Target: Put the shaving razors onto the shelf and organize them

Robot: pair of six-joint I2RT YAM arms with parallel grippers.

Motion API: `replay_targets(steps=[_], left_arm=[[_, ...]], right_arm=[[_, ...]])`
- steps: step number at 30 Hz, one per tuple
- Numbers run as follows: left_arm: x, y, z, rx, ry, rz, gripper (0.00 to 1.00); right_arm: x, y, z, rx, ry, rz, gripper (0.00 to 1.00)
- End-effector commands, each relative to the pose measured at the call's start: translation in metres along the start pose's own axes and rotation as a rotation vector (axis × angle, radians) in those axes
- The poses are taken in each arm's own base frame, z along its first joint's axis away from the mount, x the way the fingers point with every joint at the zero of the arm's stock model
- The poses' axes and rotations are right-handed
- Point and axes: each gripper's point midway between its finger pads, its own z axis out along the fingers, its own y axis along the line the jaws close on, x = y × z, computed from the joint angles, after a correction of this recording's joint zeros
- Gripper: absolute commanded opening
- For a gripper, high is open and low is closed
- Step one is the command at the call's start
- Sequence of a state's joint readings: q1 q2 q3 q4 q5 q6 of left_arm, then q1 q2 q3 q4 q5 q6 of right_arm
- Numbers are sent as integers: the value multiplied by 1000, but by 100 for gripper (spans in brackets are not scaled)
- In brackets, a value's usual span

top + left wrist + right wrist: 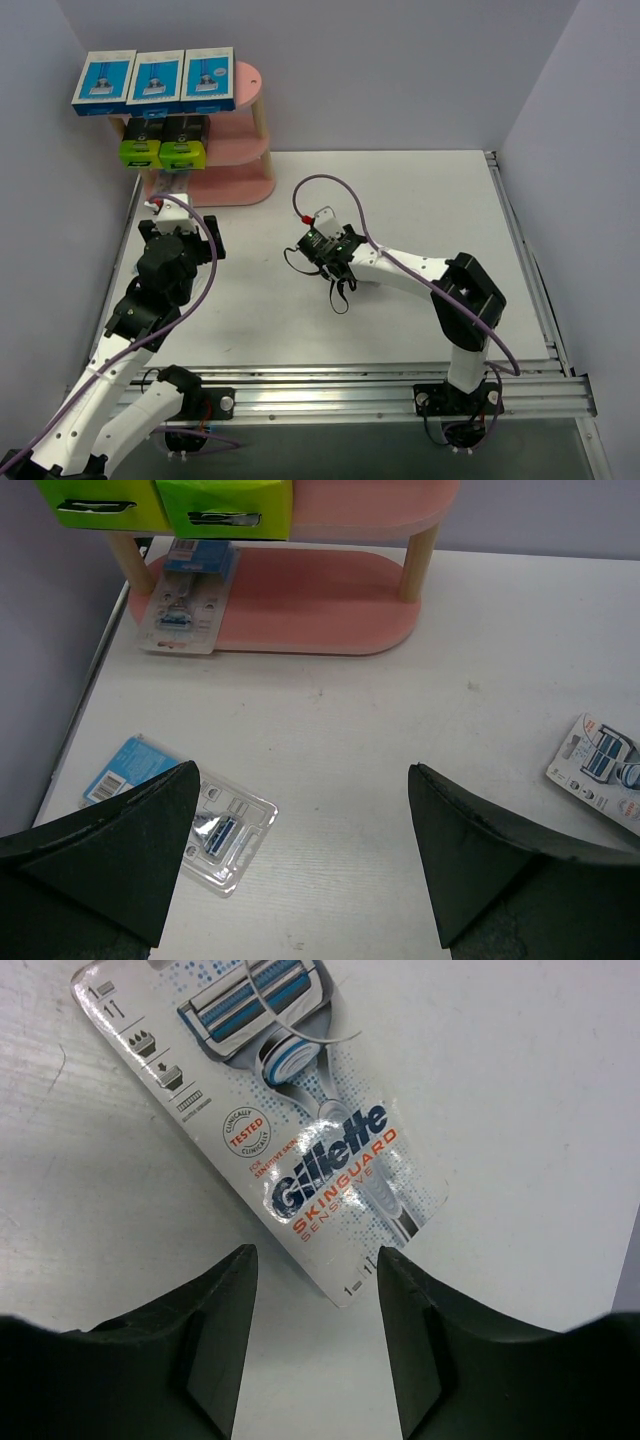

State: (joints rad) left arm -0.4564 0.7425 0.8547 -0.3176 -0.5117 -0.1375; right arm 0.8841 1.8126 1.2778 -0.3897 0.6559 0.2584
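**Right fingers straddle the tip of a razor pack, 2 packs not yet shelved**

The right gripper (316, 1260) is low over the table with its fingers parted. Its wrist view shows the near corner of the Skinguard pack (290, 1110) lying in the gap between them, and neither pad looks pressed on it, so I read this as released, not grasping. The pack lies flat. Its long axis runs away from the fingers, slanting up and to the left in that view, so only its narrow end is within reach, and a close here would likely catch just that corner.

The left gripper (302, 780) is spread wide and holds nothing. A clear blister pack (215, 830) lies on the table just beside its left finger, and the left arm is the nearer one to both this pack and the shelf (245, 185).

Count:
- 3 blue-and-white boxes (155, 78) in a row on the top tier
- 2 black boxes with lime ends (162, 140) side by side on the middle tier
- 1 shelved blister pack (185, 610) on the bottom tier, at its left end
- 2 packs on the table, 1 by each gripper
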Motion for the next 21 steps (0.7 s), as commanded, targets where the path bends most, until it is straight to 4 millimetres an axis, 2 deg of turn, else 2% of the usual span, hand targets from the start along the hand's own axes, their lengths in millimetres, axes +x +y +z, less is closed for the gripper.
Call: replay_targets(steps=[1, 6, 7, 14, 21], left_arm=[[-15, 2, -2, -8, -56, -31, 94], [-16, 2, -2, -3, -59, -33, 94], [-16, 2, -2, -3, -58, -34, 94], [-19, 2, -4, 5, -69, -39, 94], [-19, 0, -4, 16, -69, -43, 94]], right_arm=[[11, 5, 12, 12, 34, -80, 47], [15, 18, 28, 35, 47, -119, 50], [11, 18, 28, 40, 42, -111, 51], [4, 20, 41, 106, 36, -134, 52], [11, 18, 58, 208, 51, -226, 49]])
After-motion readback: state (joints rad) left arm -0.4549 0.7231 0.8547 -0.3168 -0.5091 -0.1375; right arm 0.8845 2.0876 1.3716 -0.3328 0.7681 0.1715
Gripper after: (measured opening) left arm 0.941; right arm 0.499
